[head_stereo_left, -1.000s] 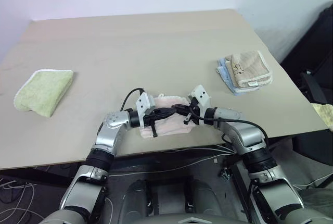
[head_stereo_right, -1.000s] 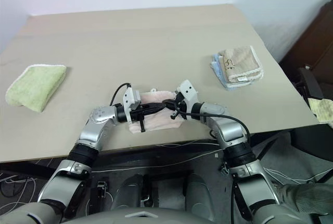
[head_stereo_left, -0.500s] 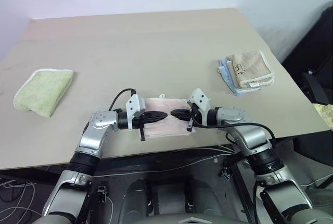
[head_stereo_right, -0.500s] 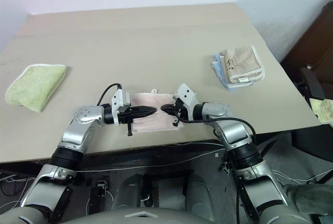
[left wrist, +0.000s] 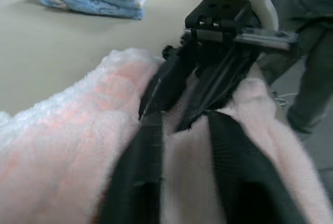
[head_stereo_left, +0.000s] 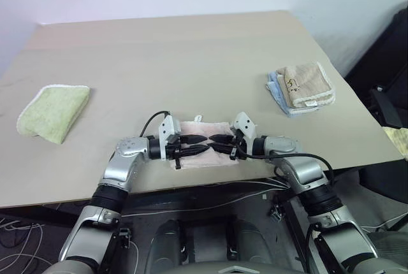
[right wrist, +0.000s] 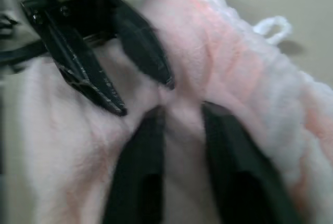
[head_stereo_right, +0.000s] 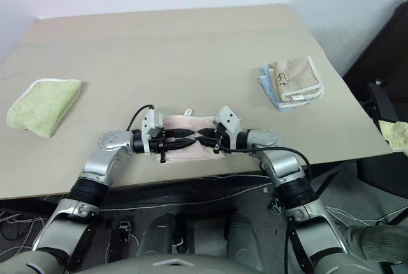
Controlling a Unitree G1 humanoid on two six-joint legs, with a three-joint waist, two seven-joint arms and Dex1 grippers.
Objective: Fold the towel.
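1. Left gripper (head_stereo_left: pixel 199 144) and right gripper (head_stereo_left: pixel 217 144): fingers parted, tips facing over the towel (head_stereo_left: pixel 205 127), nothing pinched.
2. Towel lies folded at the table's (head_stereo_left: pixel 191 57) near edge.
3. Soft, light, limp terry; likely best pinched at stitched corners.
4. No readable writing; white loop tag (right wrist: pixel 271 26) at far edge.

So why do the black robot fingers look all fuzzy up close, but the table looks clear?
In both wrist views the near black fingers and fluffy pale pink terry towel sit too close to the lens, so they blur; in the eye views the tan table lies farther off, evenly lit, sharp.
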